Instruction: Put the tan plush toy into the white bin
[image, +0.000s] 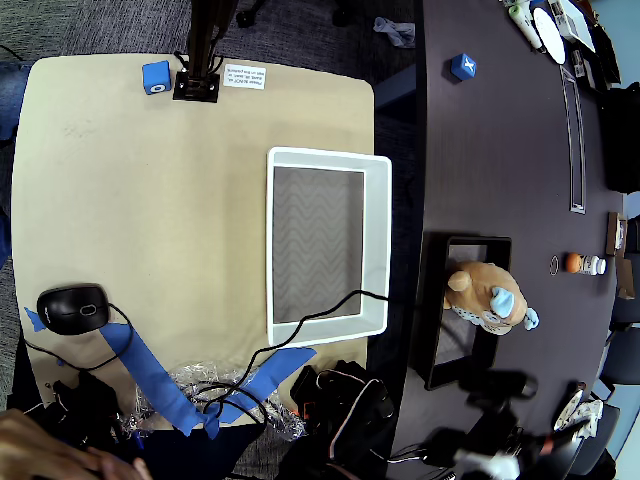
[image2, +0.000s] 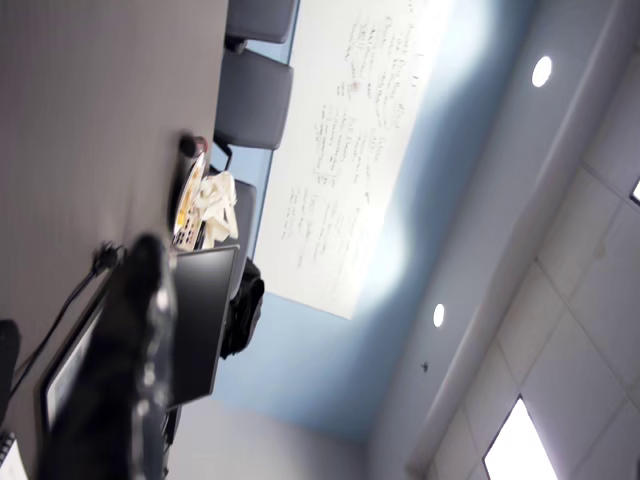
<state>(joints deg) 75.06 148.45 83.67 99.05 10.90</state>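
Observation:
The tan plush toy with light blue feet lies over the right side of a black tray on the dark table. The white bin with its grey zigzag floor stands empty on the tan table, to the left of the toy. My black arm shows blurred at the bottom right, and its gripper sits just below the tray, apart from the toy. In the wrist view a dark blurred finger crosses the lower left against the dark table and a monitor. How the jaws stand is unclear.
A black cable runs over the bin's lower right corner. A black mouse, blue tape and crumpled plastic lie at the tan table's lower left. Blue cubes sit at the top. A person's hand shows at the bottom left.

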